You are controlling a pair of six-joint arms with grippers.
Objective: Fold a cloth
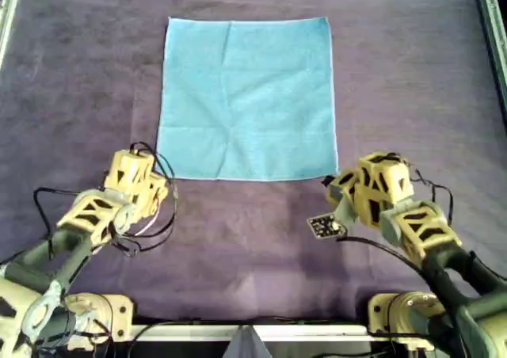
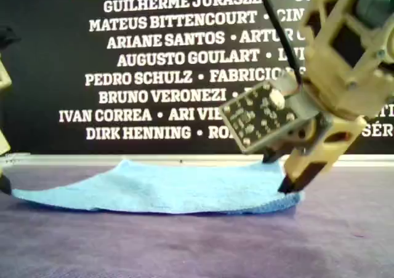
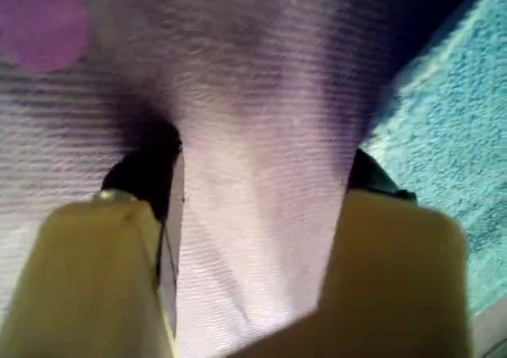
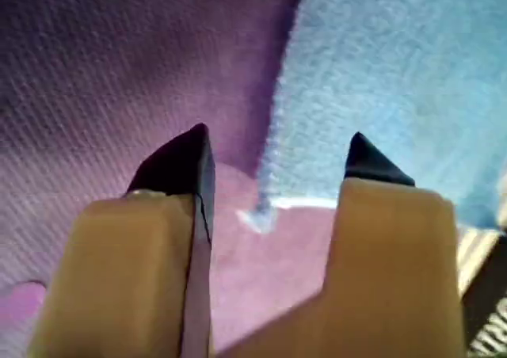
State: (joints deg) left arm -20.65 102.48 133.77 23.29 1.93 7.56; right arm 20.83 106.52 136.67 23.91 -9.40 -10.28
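In the overhead view, the left tool [image 1: 158,185] sits at the left, just off the near-left corner of the cloth [image 1: 247,97]. Its left wrist view shows the jaws spread wide with only purple felt between the 2 black tips, the cloth edge [image 3: 451,144] lying just beside 1 tip; the tool [image 3: 261,164] holds nothing.

The cloth, a light-blue square with faint creases, lies flat and unfolded on the purple worktop [image 1: 79,81], in the middle and toward the far edge in the overhead view.

At the overhead view's right, the right tool [image 1: 333,185] is at the cloth's near-right corner. In the right wrist view its jaws stand wide apart, the cloth corner [image 4: 261,215] lying between the tips [image 4: 273,156], ungripped. The exterior view shows this tool [image 2: 280,173] low at the cloth's right end [image 2: 166,189].
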